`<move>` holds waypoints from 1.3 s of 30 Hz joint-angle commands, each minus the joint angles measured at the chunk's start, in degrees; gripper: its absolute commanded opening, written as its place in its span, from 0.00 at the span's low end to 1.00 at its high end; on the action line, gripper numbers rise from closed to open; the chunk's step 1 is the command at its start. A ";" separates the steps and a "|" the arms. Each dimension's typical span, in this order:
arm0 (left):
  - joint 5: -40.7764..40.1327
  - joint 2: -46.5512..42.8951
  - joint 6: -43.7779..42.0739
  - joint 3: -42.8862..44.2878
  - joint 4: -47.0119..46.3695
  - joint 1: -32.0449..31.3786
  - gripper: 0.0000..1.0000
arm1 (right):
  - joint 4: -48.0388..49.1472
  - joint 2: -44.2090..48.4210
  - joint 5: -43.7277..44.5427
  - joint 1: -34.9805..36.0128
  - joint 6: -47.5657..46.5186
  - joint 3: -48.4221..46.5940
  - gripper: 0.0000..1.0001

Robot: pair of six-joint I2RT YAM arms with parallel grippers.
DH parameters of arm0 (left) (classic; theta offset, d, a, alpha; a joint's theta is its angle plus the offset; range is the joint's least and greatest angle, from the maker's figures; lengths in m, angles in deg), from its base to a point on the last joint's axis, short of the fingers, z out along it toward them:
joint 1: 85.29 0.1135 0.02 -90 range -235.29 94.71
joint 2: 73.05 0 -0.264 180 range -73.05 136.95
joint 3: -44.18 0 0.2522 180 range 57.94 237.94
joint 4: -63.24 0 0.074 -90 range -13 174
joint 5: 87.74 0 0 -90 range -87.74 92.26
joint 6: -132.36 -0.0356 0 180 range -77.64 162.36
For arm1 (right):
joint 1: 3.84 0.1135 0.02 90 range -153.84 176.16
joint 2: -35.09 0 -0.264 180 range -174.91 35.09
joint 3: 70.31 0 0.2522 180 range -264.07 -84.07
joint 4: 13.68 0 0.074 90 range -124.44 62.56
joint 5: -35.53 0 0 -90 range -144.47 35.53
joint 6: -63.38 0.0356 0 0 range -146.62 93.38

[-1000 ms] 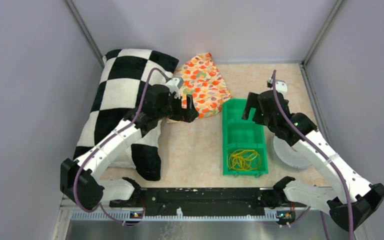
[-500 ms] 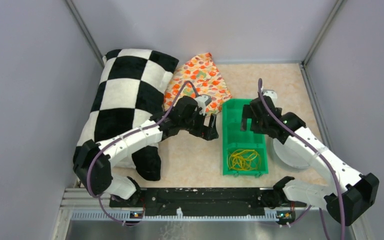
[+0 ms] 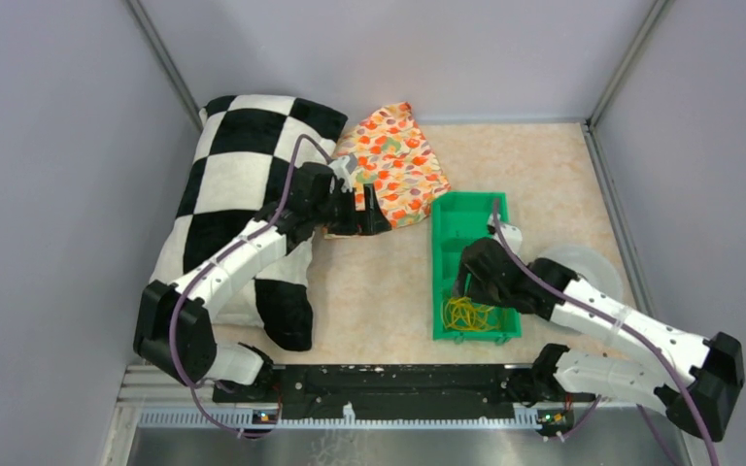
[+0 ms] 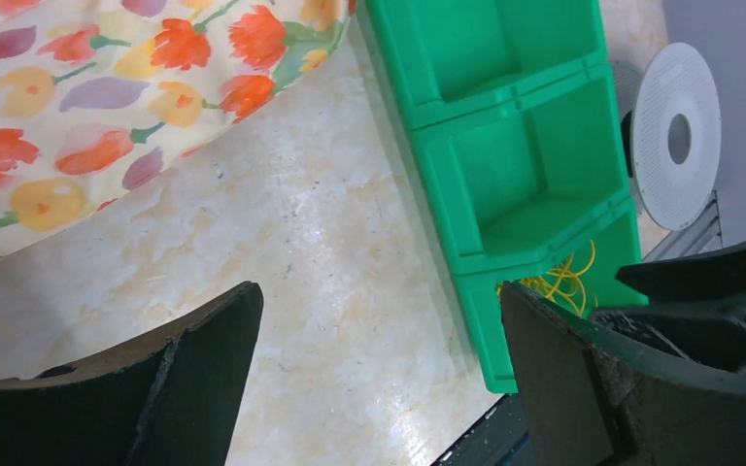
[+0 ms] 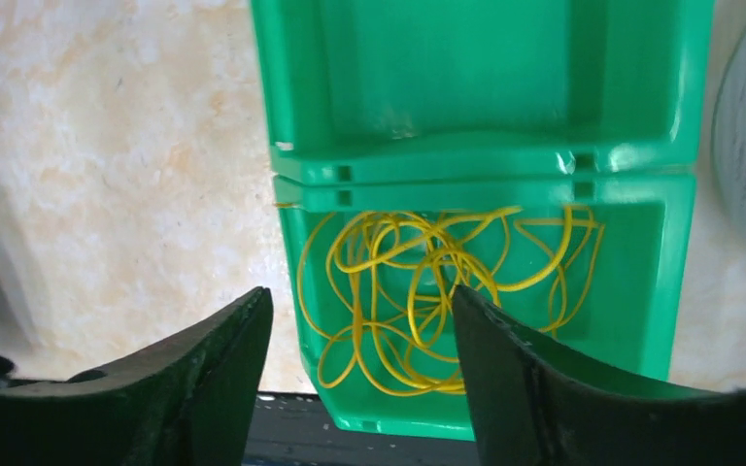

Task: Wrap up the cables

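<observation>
The cables (image 3: 473, 314) are thin yellow cords in loose loops. They lie in the nearest compartment of a green bin (image 3: 438, 272). My right gripper (image 3: 466, 288) hangs just above that compartment, open and empty. In the right wrist view its gripper (image 5: 359, 291) straddles the left part of the cables (image 5: 437, 282) and the bin's left wall (image 5: 287, 252). My left gripper (image 3: 361, 216) is open and empty, to the left of the bin by the floral cloth. The left wrist view shows its gripper (image 4: 379, 291) over bare table, with the bin (image 4: 427, 165) and cables (image 4: 568, 282) at right.
A black-and-white checkered pillow (image 3: 243, 194) lies along the left side. A floral cloth (image 3: 398, 165) lies at the back centre and shows in the left wrist view (image 4: 78, 97). A white round disc (image 3: 583, 277) sits right of the bin. Grey walls enclose the table.
My right gripper has moved from the bin's far end toward me and down over the cables. My left gripper swung right toward the bin, then back left to the cloth.
</observation>
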 commanded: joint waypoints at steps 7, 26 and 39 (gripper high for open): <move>4.29 -3.11 0.32 -2.08 -4.04 -0.97 0.98 | 12.57 9.56 -1.09 0.68 25.31 14.47 0.54; 8.77 -1.99 1.40 -2.82 -5.94 -0.95 0.98 | 19.93 15.65 -0.15 -2.84 30.88 23.28 0.13; 8.51 -2.15 1.27 -2.94 -6.24 -0.93 0.98 | 8.13 21.27 4.03 -2.84 26.67 17.03 0.00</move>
